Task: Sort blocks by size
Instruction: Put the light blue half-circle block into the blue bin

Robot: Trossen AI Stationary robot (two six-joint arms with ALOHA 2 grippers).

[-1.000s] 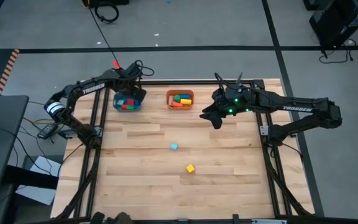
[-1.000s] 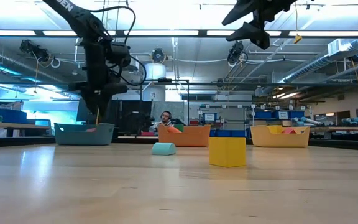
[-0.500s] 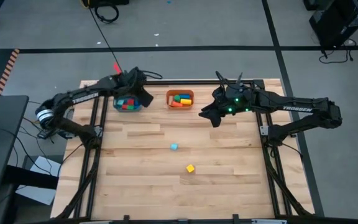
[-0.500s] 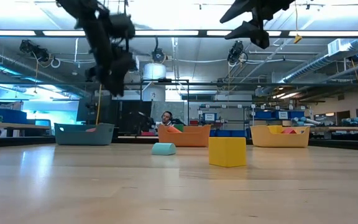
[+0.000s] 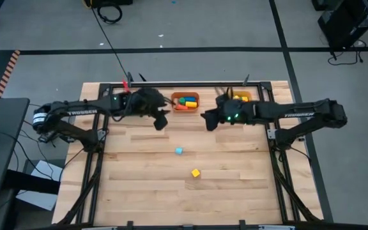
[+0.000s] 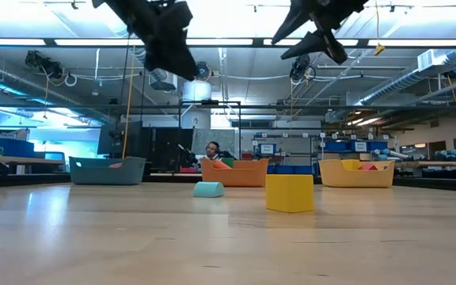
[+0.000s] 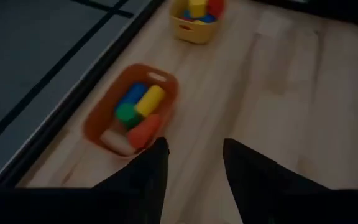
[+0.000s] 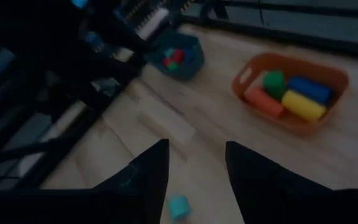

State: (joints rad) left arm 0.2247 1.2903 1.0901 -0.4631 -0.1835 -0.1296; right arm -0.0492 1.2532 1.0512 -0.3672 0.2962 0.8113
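High view, as I read it from my station. Table (image 5: pixel 139 191): pale wood planks, filling the centre of the frame.

Left gripper (image 5: pixel 160 121): upper centre-left of the frame, just left of the orange bin (image 5: pixel 185 101), above the boards. In its own wrist view I see the two dark fingers (image 7: pixel 148 174) parted with bare wood between them and nothing held.

Right gripper (image 5: pixel 207 118): upper centre of the frame, just below and right of the orange bin. In its wrist view the fingers (image 8: pixel 148 174) stand apart in the same way, nothing between them.

Orange bin: upper centre, at the table's far edge. I count a blue, a yellow, a green and an orange block inside.

Yellow bin (image 5: pixel 241 97): right of the orange bin, partly under the right arm. The left wrist view shows yellow, red and blue pieces inside.

Teal bin (image 8: pixel 180 57): hidden under the left arm in the high view; I find it in the right wrist view with red and green blocks in it, and at the left of the low view.

Light blue block (image 5: pixel 179 151): loose on the boards, centre of the frame, below both grippers and apart from them.

Yellow block (image 5: pixel 196 172): loose, lower right of the light blue one, near it but not touching. In the low view it stands nearest the camera.
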